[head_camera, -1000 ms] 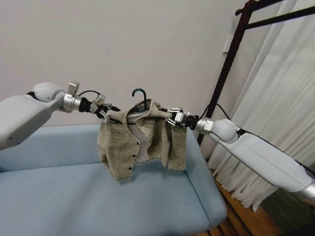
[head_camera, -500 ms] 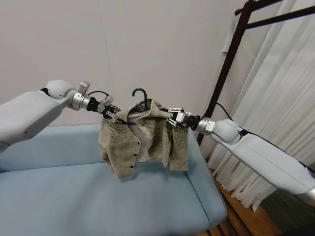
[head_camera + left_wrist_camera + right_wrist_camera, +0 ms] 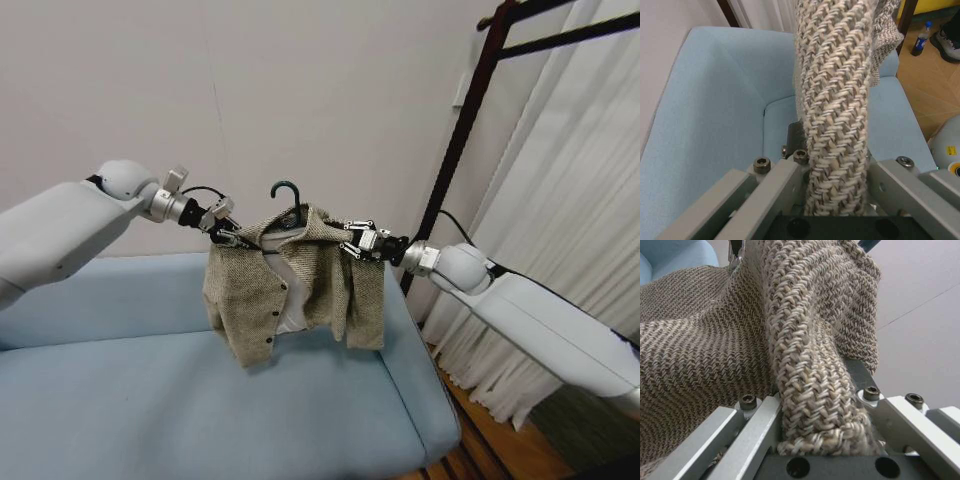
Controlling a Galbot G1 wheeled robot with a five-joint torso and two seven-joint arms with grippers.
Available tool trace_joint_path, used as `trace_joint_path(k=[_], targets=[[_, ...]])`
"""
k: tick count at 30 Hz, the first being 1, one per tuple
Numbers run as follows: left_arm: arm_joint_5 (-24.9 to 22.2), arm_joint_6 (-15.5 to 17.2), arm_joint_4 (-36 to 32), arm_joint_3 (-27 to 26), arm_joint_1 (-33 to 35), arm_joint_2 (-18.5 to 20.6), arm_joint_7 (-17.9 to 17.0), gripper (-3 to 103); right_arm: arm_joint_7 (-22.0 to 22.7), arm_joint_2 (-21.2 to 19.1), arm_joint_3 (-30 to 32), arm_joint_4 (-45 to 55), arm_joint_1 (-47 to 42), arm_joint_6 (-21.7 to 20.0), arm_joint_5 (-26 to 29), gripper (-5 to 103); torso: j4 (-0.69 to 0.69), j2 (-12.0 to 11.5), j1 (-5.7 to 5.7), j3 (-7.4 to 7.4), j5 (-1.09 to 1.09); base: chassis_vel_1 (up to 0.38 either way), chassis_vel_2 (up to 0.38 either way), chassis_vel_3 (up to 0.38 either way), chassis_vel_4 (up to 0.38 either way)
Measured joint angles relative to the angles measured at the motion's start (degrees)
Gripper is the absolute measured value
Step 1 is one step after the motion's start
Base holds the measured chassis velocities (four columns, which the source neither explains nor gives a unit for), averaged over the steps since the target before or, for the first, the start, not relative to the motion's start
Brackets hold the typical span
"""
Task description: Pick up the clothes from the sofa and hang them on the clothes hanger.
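A beige knitted cardigan [image 3: 300, 290] hangs on a dark hanger with its hook [image 3: 286, 190] pointing up, held in the air above the light blue sofa [image 3: 150, 400]. My left gripper [image 3: 226, 235] is shut on the cardigan's left shoulder, my right gripper [image 3: 352, 240] shut on its right shoulder. In the left wrist view the knit [image 3: 835, 100] runs between the fingers [image 3: 775, 192]; in the right wrist view the knit [image 3: 810, 375] is clamped between the fingers [image 3: 747, 437]. A dark clothes rack [image 3: 470, 110] stands at the right.
A pale wall lies behind the sofa. White curtains [image 3: 570, 220] hang behind the rack on the right. Wooden floor [image 3: 500, 440] shows beside the sofa's right arm. A bottle [image 3: 920, 37] stands on the floor in the left wrist view.
Both grippers and the cardigan have shifted slightly to the right, toward the rack; the left arm has stretched out further.
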Motion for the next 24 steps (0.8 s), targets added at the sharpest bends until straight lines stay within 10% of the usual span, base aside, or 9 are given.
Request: trace_joint_path(k=[6, 24], targets=[[-0.1, 0.4, -0.6, -0.1, 0.0, 0.0, -0.9, 6, 0.9, -0.3, -0.5, 0.3, 0.3, -1.6, 0.8, 9, 0.0, 0.0, 0.0, 0.0, 0.0, 0.0, 0.0, 0.0, 0.0], [-3.7, 2.3, -2.2, -0.5, -0.3, 0.4, -4.3, 6, 4.8, -6.4, 2.6, 4.3, -2.0, -6.1, 7.5, 79, 0.0, 0.0, 0.0, 0.0, 0.0, 0.0, 0.0, 0.0, 0.0]])
